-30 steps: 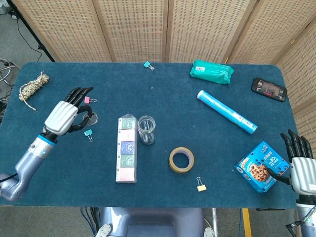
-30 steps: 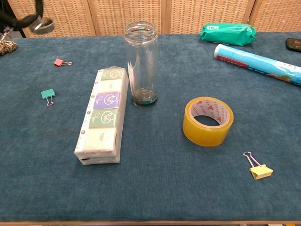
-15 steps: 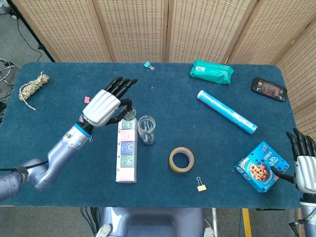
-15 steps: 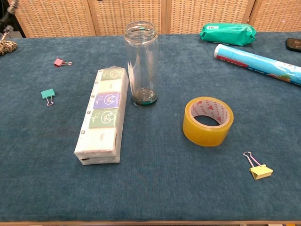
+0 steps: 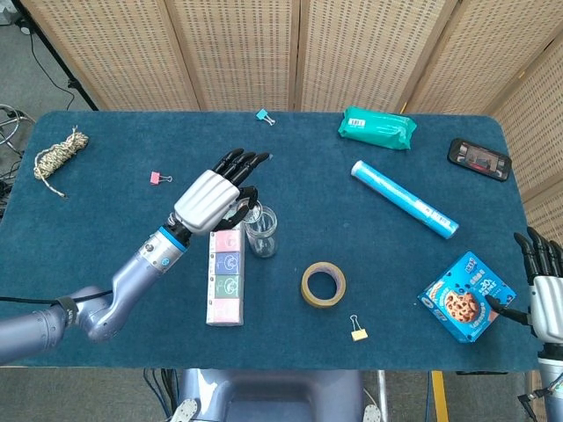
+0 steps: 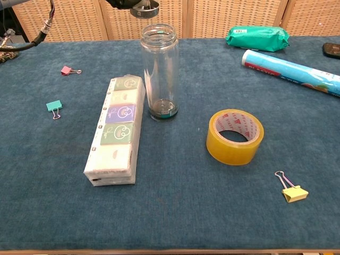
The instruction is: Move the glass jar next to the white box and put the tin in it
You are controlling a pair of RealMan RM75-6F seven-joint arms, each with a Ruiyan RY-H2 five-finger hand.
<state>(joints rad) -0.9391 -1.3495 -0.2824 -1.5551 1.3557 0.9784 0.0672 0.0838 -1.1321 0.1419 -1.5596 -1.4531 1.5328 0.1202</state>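
- Box [image 6: 116, 130]: white, long, lying flat; the jar already stands just beside it, so that step looks done.
- Left hand [image 5: 214, 197]: pinches the tin just above the jar's mouth.
- Right hand [image 5: 547, 299]: fingers apart, empty, beside the cookie packet [image 5: 466, 295].
- Jar [image 6: 159, 71]: clear glass, upright, lidless.
- Tin [image 6: 145, 7]: small, round, metallic; not yet dropped in.

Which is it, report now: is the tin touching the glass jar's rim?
Apart. The chest view shows the tin, held by the left hand, hanging above the glass jar with wicker screen visible between them.
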